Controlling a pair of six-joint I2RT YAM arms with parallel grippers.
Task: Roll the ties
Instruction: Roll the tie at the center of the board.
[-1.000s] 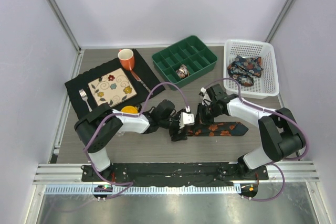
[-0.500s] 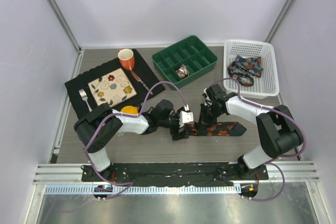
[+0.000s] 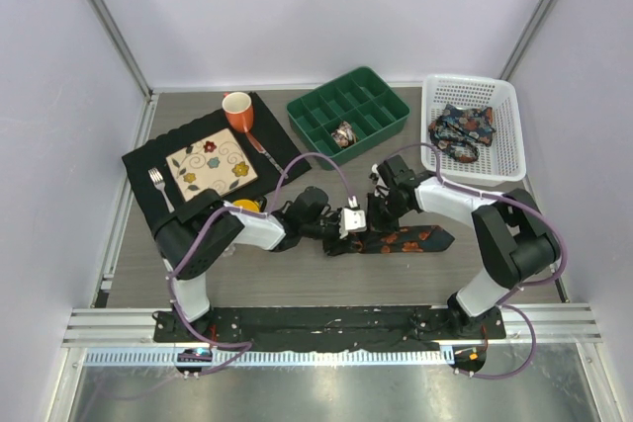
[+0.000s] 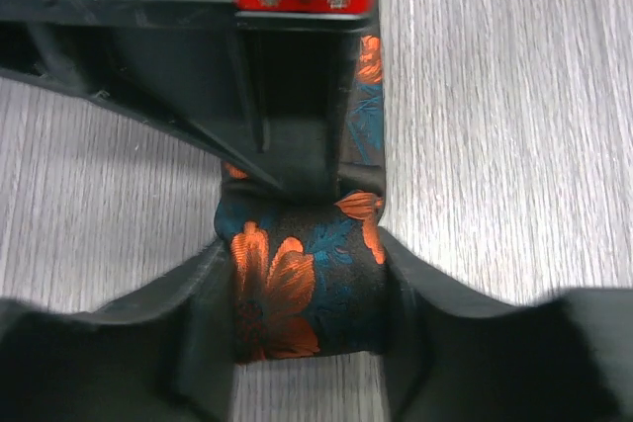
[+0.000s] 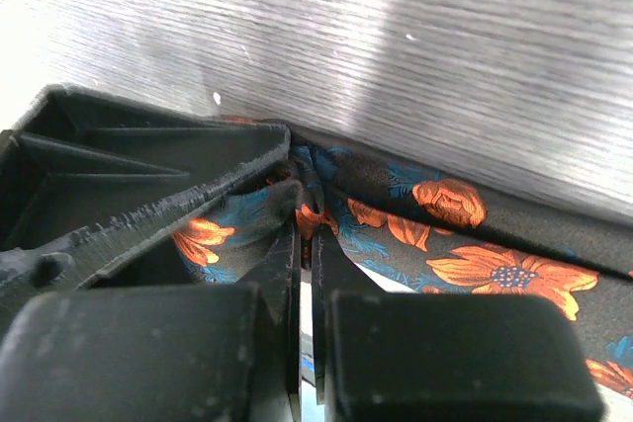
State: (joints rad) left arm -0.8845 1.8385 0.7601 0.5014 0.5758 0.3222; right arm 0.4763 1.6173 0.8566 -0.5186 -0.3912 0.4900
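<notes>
One tie (image 3: 410, 240) lies flat on the table, dark with orange flowers, and its left end is wound into a short roll (image 4: 282, 294). My left gripper (image 3: 338, 240) has both fingers pressed against the sides of that roll (image 4: 305, 274). My right gripper (image 3: 376, 214) comes in from the far side and is shut, its tips (image 5: 305, 197) pinching a fold of the same tie (image 5: 465, 244) at the roll's core. More ties (image 3: 463, 127) lie bundled in the white basket. A coiled one (image 3: 343, 133) sits in the green tray.
A green divided tray (image 3: 371, 96) stands at the back centre and a white basket (image 3: 495, 160) at the back right. A black placemat (image 3: 148, 160) on the left carries a flowered plate (image 3: 211, 167), an orange mug (image 3: 237, 111) and a fork (image 3: 158, 185).
My left fingers have closed in against the roll. My right gripper and the tie's flat right end have shifted slightly left.
</notes>
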